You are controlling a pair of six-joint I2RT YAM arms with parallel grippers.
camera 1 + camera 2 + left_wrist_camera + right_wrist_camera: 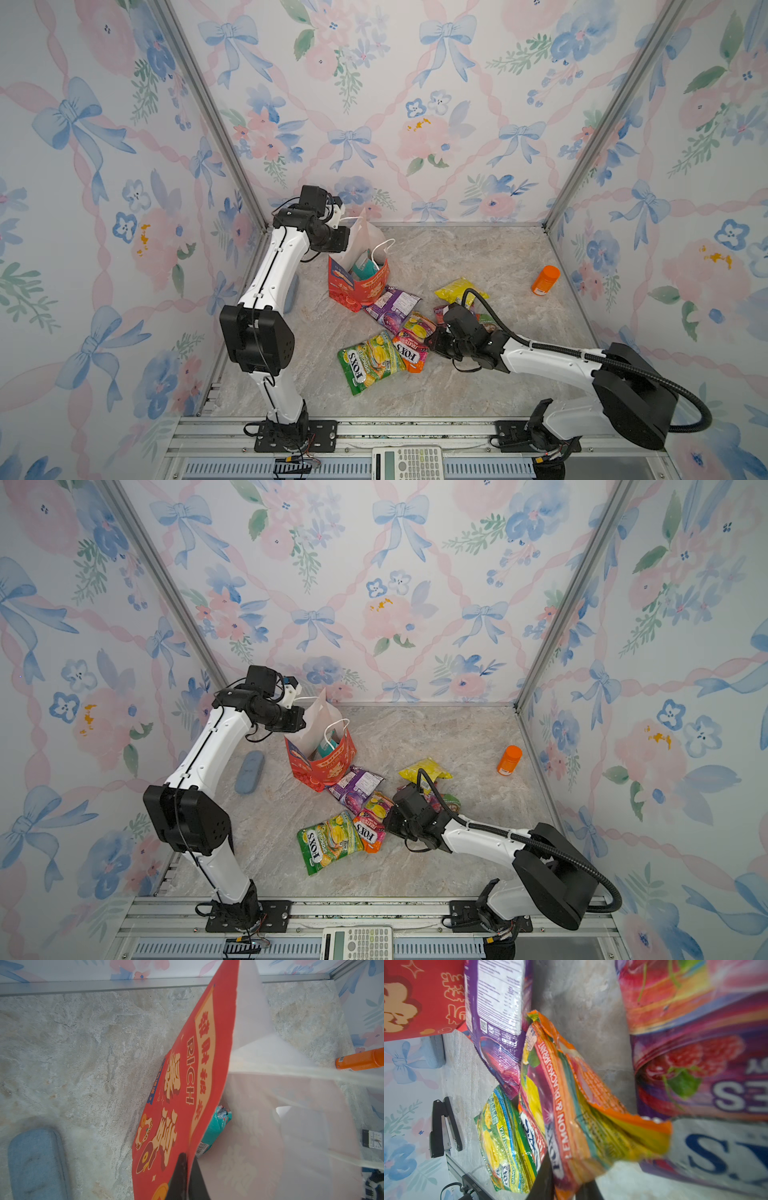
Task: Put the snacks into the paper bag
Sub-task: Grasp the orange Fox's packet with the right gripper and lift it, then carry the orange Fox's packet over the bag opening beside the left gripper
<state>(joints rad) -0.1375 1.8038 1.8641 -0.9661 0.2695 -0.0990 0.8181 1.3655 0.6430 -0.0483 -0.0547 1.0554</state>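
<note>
Pinched bag (pixel 187 1064) wall flat in left gripper (pixel 188 1171), fingers pressed together on it. Stood open at far left of floor (pixel 478 257), teal packet (pixel 365 264) inside. Nipped orange packet (pixel 571 1105) end in right gripper (pixel 564 1186), fingers nearly closed, mid-floor beside green packet (pixel 370 365) and purple packet (pixel 390 309).

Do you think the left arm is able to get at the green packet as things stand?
Probably not: the left gripper is shut on the bag, so it would have to let go before reaching the green packet.
</note>
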